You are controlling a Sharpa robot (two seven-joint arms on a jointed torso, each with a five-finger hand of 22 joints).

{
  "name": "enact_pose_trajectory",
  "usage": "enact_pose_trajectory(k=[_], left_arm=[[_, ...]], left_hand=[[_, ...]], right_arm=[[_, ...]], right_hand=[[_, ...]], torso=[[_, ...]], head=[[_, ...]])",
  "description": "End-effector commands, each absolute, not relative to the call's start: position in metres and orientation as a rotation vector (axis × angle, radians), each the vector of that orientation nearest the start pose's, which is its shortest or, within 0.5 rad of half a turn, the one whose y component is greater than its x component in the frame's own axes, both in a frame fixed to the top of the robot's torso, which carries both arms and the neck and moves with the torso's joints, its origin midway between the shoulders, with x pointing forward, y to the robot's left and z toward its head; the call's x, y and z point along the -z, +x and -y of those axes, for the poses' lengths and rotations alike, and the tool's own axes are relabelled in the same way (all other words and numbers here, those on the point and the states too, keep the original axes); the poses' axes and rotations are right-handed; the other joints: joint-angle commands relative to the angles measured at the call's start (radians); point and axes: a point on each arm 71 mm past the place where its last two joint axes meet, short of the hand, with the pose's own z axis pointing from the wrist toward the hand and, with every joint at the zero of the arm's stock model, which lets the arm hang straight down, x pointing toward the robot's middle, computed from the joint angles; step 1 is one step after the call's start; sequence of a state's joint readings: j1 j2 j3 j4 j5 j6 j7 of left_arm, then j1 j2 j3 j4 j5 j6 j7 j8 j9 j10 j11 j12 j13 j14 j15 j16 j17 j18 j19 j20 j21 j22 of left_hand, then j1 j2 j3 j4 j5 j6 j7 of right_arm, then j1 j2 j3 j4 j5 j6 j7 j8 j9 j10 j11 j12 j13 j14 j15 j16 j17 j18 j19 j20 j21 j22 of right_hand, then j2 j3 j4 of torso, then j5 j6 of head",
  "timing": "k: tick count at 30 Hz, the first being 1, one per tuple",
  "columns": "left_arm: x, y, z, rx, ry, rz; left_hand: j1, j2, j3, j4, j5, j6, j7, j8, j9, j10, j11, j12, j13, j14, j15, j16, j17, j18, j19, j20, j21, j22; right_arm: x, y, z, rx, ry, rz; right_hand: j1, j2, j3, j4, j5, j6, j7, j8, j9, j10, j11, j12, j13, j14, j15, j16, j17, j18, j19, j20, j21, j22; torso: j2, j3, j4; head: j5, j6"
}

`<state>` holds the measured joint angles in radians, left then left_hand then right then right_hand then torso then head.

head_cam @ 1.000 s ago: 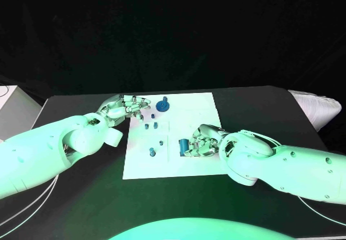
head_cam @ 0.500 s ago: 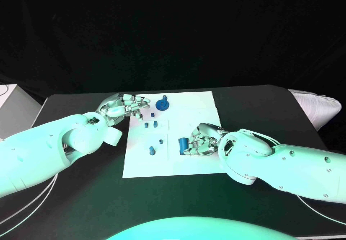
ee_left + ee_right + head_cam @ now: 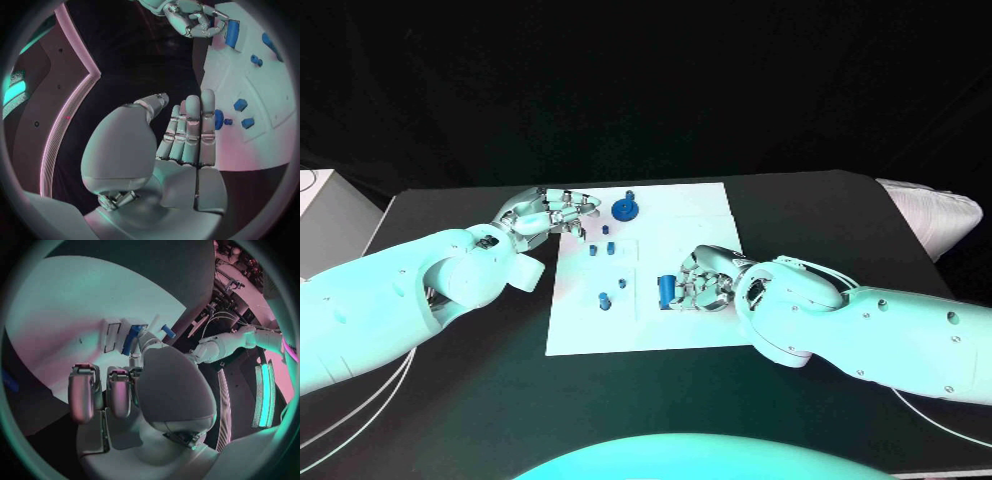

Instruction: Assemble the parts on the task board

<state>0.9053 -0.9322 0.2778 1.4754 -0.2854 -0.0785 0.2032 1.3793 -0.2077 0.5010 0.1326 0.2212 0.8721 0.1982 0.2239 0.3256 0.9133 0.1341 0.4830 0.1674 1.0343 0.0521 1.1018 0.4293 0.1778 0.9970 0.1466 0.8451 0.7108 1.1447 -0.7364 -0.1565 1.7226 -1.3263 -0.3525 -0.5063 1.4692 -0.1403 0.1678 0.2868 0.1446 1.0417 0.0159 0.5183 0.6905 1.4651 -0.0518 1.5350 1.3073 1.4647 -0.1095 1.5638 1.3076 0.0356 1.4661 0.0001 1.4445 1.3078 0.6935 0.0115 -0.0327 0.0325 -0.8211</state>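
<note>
The white task board lies in the middle of the black table. My right hand is over its right half and pinches an oblong blue part, which lies on its side on the board. In the right wrist view that blue part sits between thumb and fingers beside a rectangular slot. My left hand hovers above the board's far left corner, fingers straight in the left wrist view and holding nothing. A round blue part lies just beyond its fingertips. Small blue parts stand near the board's middle.
More small blue pieces stand in the board's left half, between the two hands. A white box stands off the table's far left. A pale ribbed object lies at the table's right edge. Black table surrounds the board.
</note>
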Motion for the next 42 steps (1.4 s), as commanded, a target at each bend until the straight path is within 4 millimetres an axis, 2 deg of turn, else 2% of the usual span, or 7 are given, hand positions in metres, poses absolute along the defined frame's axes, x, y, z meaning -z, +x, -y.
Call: enact_pose_trajectory(k=[1, 12, 20, 27, 33, 39, 42], left_arm=[[0.216, 0.475, -0.262, 1.522, -1.061, -1.615], [0.216, 0.475, -0.262, 1.523, -1.062, -1.615], [0.216, 0.476, -0.262, 1.522, -1.062, -1.615], [0.216, 0.476, -0.262, 1.521, -1.063, -1.614], [0.217, 0.475, -0.262, 1.521, -1.063, -1.614], [0.218, 0.475, -0.263, 1.519, -1.065, -1.613], [0.218, 0.474, -0.262, 1.52, -1.065, -1.612]], left_hand=[[0.0, 0.008, 0.002, 0.006, 0.006, -0.008, 0.001, 0.004, 0.001, -0.005, -0.001, 0.005, -0.001, -0.004, 0.005, -0.006, -0.002, 0.006, 0.004, 0.004, -0.005, -0.002], [0.003, 0.01, 0.003, 0.006, 0.007, -0.008, 0.001, 0.005, 0.001, -0.005, -0.002, 0.006, -0.002, -0.004, 0.005, -0.006, -0.002, 0.007, 0.004, 0.004, -0.005, -0.002], [0.004, 0.011, 0.004, 0.006, 0.007, -0.008, 0.001, 0.005, 0.001, -0.006, -0.002, 0.006, -0.002, -0.004, 0.005, -0.006, -0.002, 0.007, 0.004, 0.004, -0.005, -0.002], [0.004, 0.011, 0.004, 0.006, 0.007, -0.008, 0.001, 0.005, 0.001, -0.006, -0.002, 0.006, -0.002, -0.004, 0.005, -0.006, -0.002, 0.007, 0.004, 0.004, -0.005, -0.002], [0.004, 0.011, 0.004, 0.006, 0.007, -0.008, 0.001, 0.005, 0.001, -0.006, -0.002, 0.006, -0.002, -0.004, 0.005, -0.006, -0.002, 0.007, 0.004, 0.004, -0.005, -0.002], [0.004, 0.011, 0.004, 0.006, 0.007, -0.008, 0.001, 0.005, 0.001, -0.006, -0.002, 0.006, -0.002, -0.004, 0.005, -0.006, -0.002, 0.007, 0.004, 0.004, -0.005, -0.002], [0.004, 0.012, 0.004, 0.008, 0.007, -0.009, 0.002, 0.005, 0.001, -0.006, -0.001, 0.007, -0.002, -0.004, 0.005, -0.006, -0.002, 0.007, 0.004, 0.004, -0.005, -0.002]], right_arm=[[0.245, 0.413, 0.119, -0.612, 0.032, -2.002], [0.243, 0.413, 0.121, -0.631, 0.056, -1.978], [0.237, 0.411, 0.127, -0.68, 0.122, -1.92], [0.232, 0.407, 0.14, -0.709, 0.182, -1.917], [0.228, 0.411, 0.167, -0.723, 0.296, -1.975], [0.224, 0.42, 0.204, -0.661, 0.368, -2.013], [0.222, 0.425, 0.226, -0.609, 0.398, -2.024]], right_hand=[[-0.01, -0.022, 0.006, 0.002, -0.007, 0.009, -0.002, -0.004, -0.002, 0.087, -0.003, 0.001, 0.235, 0.104, -0.003, 0.002, 0.253, -0.011, 0.075, -0.003, 0.003, 0.214], [-0.017, -0.031, 0.017, 0.005, -0.024, 0.014, -0.001, -0.006, -0.006, 0.086, -0.002, -0.001, 0.234, 0.104, -0.001, 0.002, 0.252, -0.011, 0.075, -0.002, 0.002, 0.214], [-0.095, -0.052, -0.007, 0.006, -0.012, -0.004, 0.013, -0.023, -0.017, 0.072, 0.01, -0.027, 0.214, 0.102, 0.008, -0.002, 0.243, -0.01, 0.073, 0.005, -0.008, 0.212], [-0.125, -0.048, -0.035, 0.006, 0.002, -0.014, 0.02, -0.037, -0.025, 0.07, 0.016, -0.03, 0.212, 0.101, 0.013, -0.003, 0.24, -0.009, 0.073, 0.01, -0.009, 0.212], [-0.098, -0.014, -0.019, 0.001, 0.014, -0.049, 0.042, -0.098, -0.058, 0.073, 0.034, -0.026, 0.215, 0.101, 0.027, -0.003, 0.241, -0.009, 0.074, 0.021, -0.011, 0.213], [-0.091, -0.007, 0.007, 0.001, 0.021, -0.055, 0.06, -0.165, -0.106, 0.076, 0.05, -0.021, 0.22, 0.101, 0.041, -0.003, 0.242, -0.01, 0.074, 0.033, -0.011, 0.214], [-0.096, -0.007, 0.012, 0.002, 0.02, -0.055, 0.066, -0.186, -0.122, 0.077, 0.055, -0.019, 0.221, 0.101, 0.044, -0.003, 0.241, -0.009, 0.074, 0.036, -0.012, 0.214]], torso=[[0.0, 0.0011, -0.0001], [0.0, 0.0014, -0.0003], [0.001, 0.0014, 0.0012], [-0.001, 0.0001, -0.0008], [-0.003, 0.0011, -0.004], [-0.008, 0.0008, -0.0094], [-0.009, 0.0004, -0.011]], head=[[0.0, -0.001], [-0.001, 0.001], [-0.004, 0.004], [-0.007, 0.006], [-0.013, 0.013], [-0.017, 0.015], [-0.022, 0.017]])
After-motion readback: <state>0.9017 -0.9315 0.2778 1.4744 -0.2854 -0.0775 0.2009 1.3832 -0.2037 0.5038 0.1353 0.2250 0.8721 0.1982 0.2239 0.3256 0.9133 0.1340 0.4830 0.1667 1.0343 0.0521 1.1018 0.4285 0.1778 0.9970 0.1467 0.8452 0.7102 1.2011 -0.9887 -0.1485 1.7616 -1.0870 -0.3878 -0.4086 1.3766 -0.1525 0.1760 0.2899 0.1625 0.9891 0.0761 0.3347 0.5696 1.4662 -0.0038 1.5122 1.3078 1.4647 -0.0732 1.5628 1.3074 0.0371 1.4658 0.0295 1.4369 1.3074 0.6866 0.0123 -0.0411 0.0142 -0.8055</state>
